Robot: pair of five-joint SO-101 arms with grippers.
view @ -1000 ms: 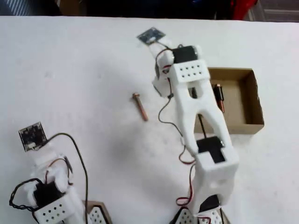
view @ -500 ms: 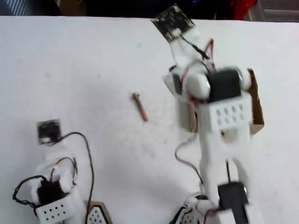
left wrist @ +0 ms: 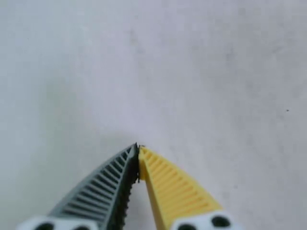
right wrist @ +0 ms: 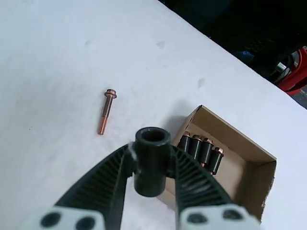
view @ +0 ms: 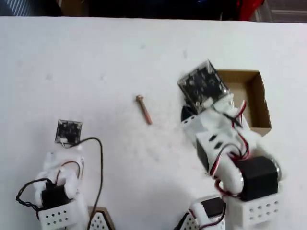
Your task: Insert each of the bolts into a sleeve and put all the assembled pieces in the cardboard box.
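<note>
1. Pincers first: the left pincer (left wrist: pixel 138 148) is pressed tip to tip with nothing between its jaws. It hangs over bare tabletop (left wrist: pixel 192 62) at the near left, well apart from everything the task needs.
2. Further right, the one loose bolt (view: pixel 143 109) lies flat on the tabletop. Its head points toward the far edge and its shank slants back toward the arms; nothing touches it.
3. Next comes the right pincer (right wrist: pixel 151 152), clamped around a black sleeve (right wrist: pixel 151 179) whose open bore faces the wrist camera. It sits between the bolt and the box and seems lifted off the surface.
4. Rightmost, the cardboard box (right wrist: pixel 235 143) sits open, with four assembled pieces (right wrist: pixel 200 149) lying side by side against one wall.
5. Step in hand, as I judge it: mating this last bolt with the held sleeve.
   - The left pincer should open and take the bolt close under its head, so most of the shank is free.
   - It should then line the shank up with the bore before pushing.
   - The right pincer should hold the sleeve steady and square.
   - A slanted entry would likely jam, or knock the sleeve out of the grip.
6. Surface: white, matte, faintly speckled and flat, so the bolt could roll if nudged. Beyond the far edge the room is dark, with a red object (view: pixel 249 8) at the right.
</note>
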